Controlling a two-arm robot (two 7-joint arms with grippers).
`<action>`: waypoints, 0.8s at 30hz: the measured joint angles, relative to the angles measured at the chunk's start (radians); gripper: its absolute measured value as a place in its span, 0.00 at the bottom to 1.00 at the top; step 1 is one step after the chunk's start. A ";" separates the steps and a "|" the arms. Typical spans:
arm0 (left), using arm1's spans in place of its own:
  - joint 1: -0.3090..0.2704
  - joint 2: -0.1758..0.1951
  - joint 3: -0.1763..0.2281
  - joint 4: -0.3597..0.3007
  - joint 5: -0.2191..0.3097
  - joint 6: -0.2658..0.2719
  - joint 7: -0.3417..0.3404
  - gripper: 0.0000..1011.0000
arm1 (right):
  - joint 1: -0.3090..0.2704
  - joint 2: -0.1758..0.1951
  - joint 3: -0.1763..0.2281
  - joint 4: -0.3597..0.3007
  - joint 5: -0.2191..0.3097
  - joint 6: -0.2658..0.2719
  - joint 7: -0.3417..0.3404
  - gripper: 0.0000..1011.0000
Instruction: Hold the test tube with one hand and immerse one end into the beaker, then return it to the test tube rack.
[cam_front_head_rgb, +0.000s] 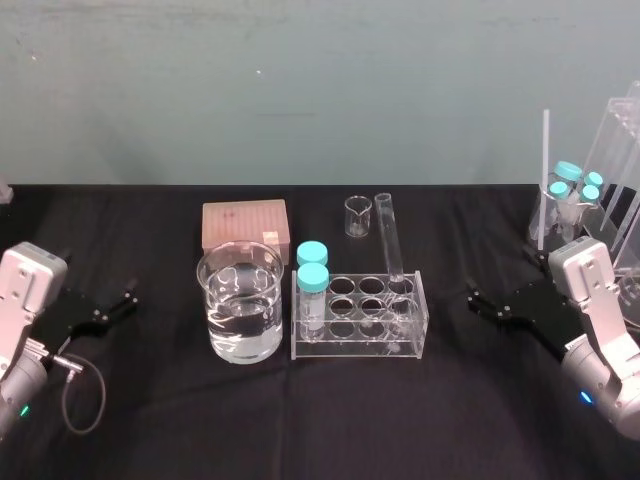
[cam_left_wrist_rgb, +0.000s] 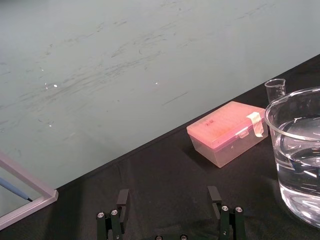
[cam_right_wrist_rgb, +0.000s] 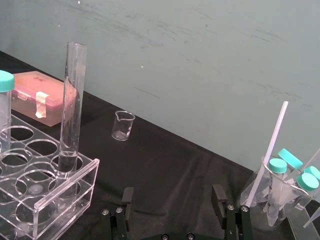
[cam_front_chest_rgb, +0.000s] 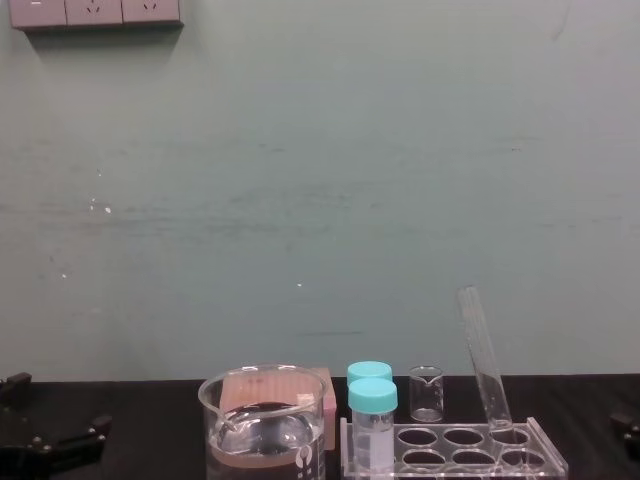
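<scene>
Both idle, left claw (cam_front_head_rgb: 125, 302), right claw (cam_front_head_rgb: 480, 303), seemingly cloth table (cam_front_head_rgb: 330, 420), teal wall (cam_front_head_rgb: 300, 90)

The clear test tube (cam_front_head_rgb: 389, 240) is stood tilted in the back right hole of the acrylic test tube rack (cam_front_head_rgb: 360, 346), mid-table; the half-filled beaker (cam_front_head_rgb: 240, 300) is set just beside it, toward the table's left edge.
</scene>
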 joint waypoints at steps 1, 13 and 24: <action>0.000 0.000 0.000 0.000 0.000 0.000 0.000 0.99 | 0.000 0.000 0.000 0.000 0.000 0.000 0.000 0.99; 0.000 0.000 0.000 0.000 0.000 0.000 0.000 0.99 | 0.000 0.000 0.000 0.000 0.000 0.000 0.000 0.99; 0.000 0.000 0.000 0.000 0.000 0.000 0.000 0.99 | 0.004 0.001 0.098 -0.010 0.186 -0.007 0.183 0.99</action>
